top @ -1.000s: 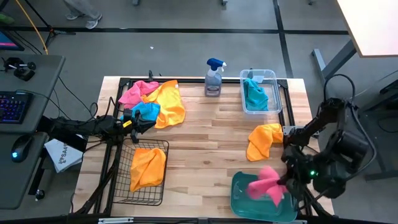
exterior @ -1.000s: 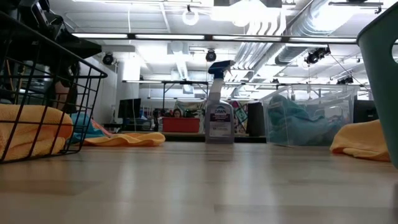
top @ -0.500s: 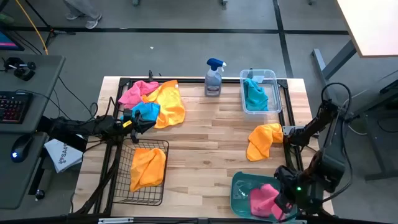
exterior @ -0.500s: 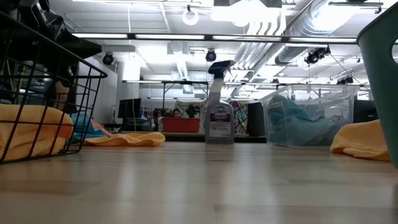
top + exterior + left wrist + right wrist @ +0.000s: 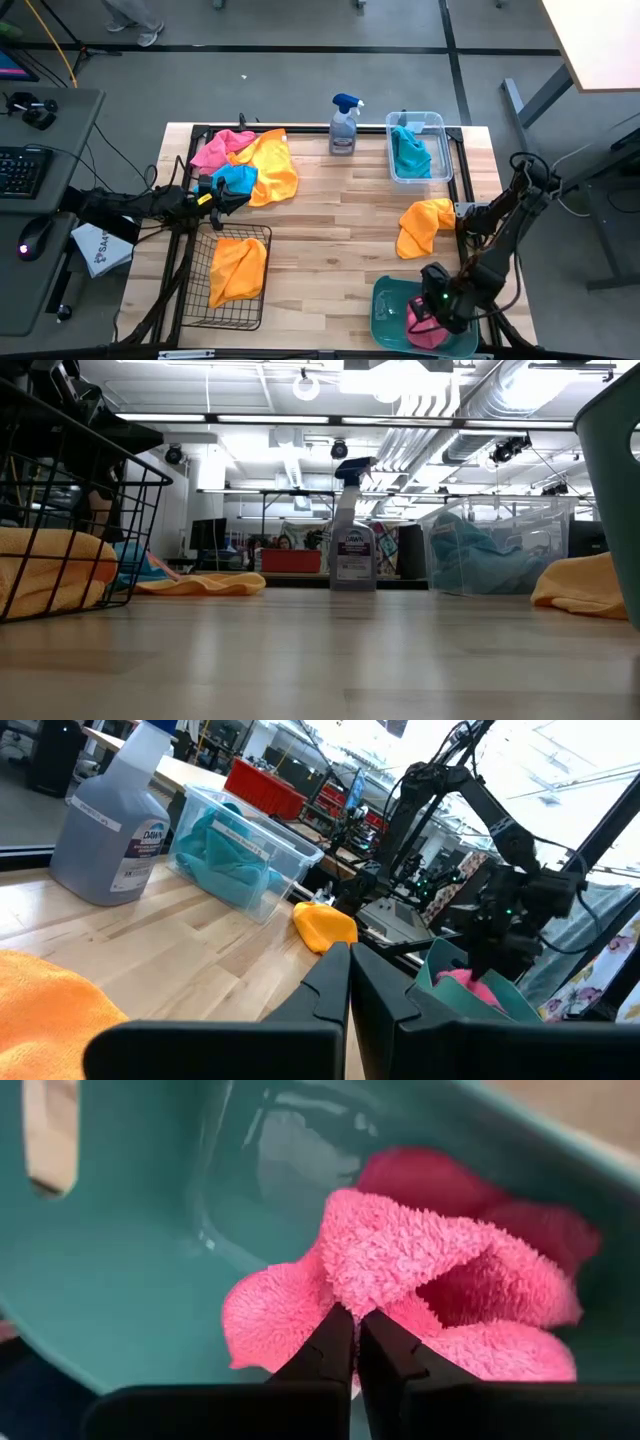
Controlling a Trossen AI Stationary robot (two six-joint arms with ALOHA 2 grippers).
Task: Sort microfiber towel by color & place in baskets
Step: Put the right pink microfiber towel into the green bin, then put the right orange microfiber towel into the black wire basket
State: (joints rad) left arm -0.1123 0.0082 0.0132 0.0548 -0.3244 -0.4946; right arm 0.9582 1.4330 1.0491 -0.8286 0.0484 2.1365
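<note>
My right gripper (image 5: 428,312) is down inside the teal basket (image 5: 385,305) at the table's near right corner, shut on a pink towel (image 5: 400,1260). My left gripper (image 5: 222,197) waits shut beside a pile of pink (image 5: 222,147), orange-yellow (image 5: 272,165) and turquoise (image 5: 238,178) towels at the far left. The black wire basket (image 5: 190,300) holds an orange-yellow towel (image 5: 238,268). The clear tub (image 5: 430,122) holds a turquoise towel (image 5: 408,152). One more orange-yellow towel (image 5: 422,225) lies bunched on the table to the right. My right gripper pinches a bunched fold (image 5: 345,1295) of the pink towel between its two fingers, coming from above and pointing down into the teal basket. The towel is slack and crumpled, and its folds (image 5: 520,1230) spread over the basket's floor (image 5: 130,1260).
A grey spray bottle with a blue trigger (image 5: 344,125) stands at the far edge, left of the clear tub. Bare wood (image 5: 330,230) lies in the middle of the table, between the wire basket and the teal basket.
My right gripper has swung toward the table's left and near edge and gone down into the teal basket, staying shut on the pink towel. The towel, held above the basket's rim a second ago, now sits bunched inside it.
</note>
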